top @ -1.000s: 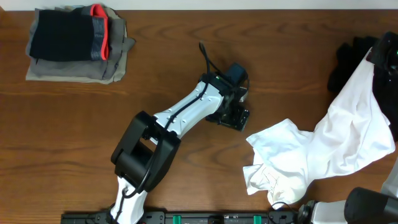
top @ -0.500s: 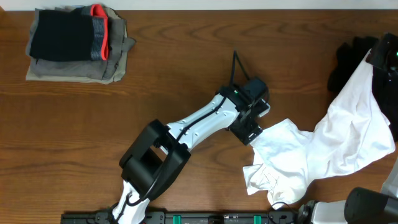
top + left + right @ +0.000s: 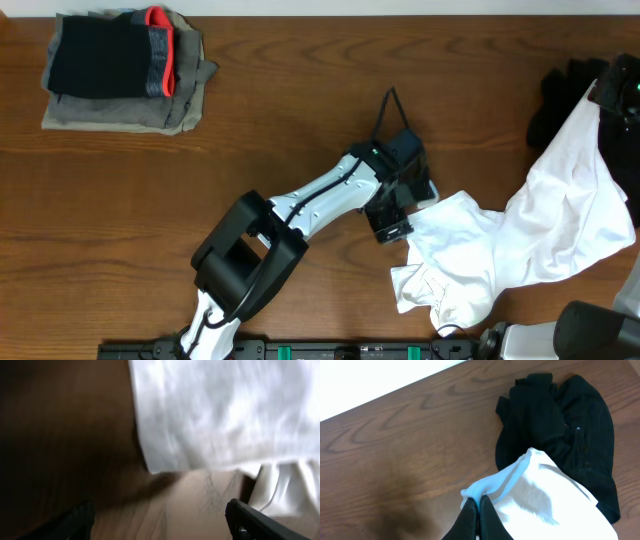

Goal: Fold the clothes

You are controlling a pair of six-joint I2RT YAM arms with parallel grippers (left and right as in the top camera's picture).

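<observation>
Your left arm (image 3: 310, 195) stretches from the near edge diagonally out over the table's middle, wrist bent down. Your left gripper (image 3: 393, 222) hangs low with its jaws wide apart. Your right gripper (image 3: 478, 512) has its fingers pressed together, pinching the shirt (image 3: 540, 495). Overhead, your right arm (image 3: 600, 335) shows only partly, at the frame's edge.

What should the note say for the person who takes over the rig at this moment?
Left gripper: open, low at the left edge of the white T-shirt, holding nothing.
Right gripper: shut on a fold of the T-shirt, beside the black garment.
Done: a folded pile lies at the far left.
Left to do: the T-shirt is crumpled, not spread; the black garment is not folded.
</observation>
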